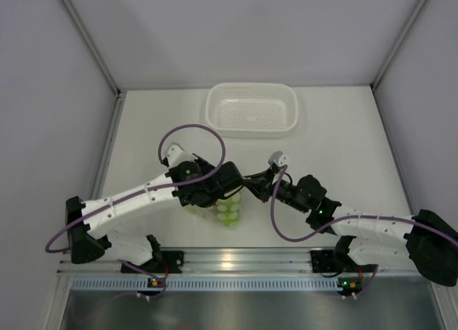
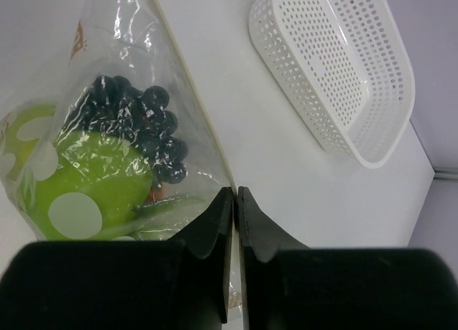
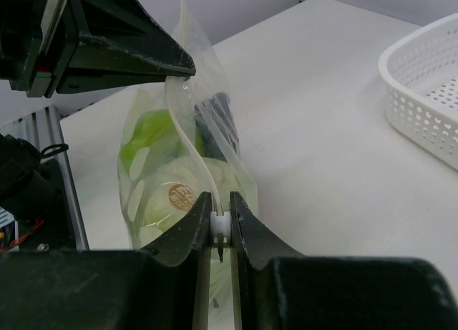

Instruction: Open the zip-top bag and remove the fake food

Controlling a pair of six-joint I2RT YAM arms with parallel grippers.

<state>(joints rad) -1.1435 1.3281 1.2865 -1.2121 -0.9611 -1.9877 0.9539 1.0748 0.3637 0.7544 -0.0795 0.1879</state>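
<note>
The zip-top bag (image 3: 154, 180) is being held upright on the table (image 1: 336, 151) between the arms, near the front edge, with a green apple (image 2: 93, 183) and grape bunch (image 2: 139, 122) inside. The left gripper (image 2: 235, 195) is pinching its top corner with jaws closed, and the right gripper (image 3: 222, 221) is clamping the white zip strip (image 3: 186, 140). The opening step is in hand, so the next move is probably drawing the strip apart. Both arms are reaching inward, with their wrists meeting at the bag

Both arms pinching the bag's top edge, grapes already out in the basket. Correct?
Not quite. The grapes are inside the bag, beside a green apple, not in the basket; the left wrist view shows it. The rest holds: the left fingers and right fingers both pinch the bag's top edge.
</note>
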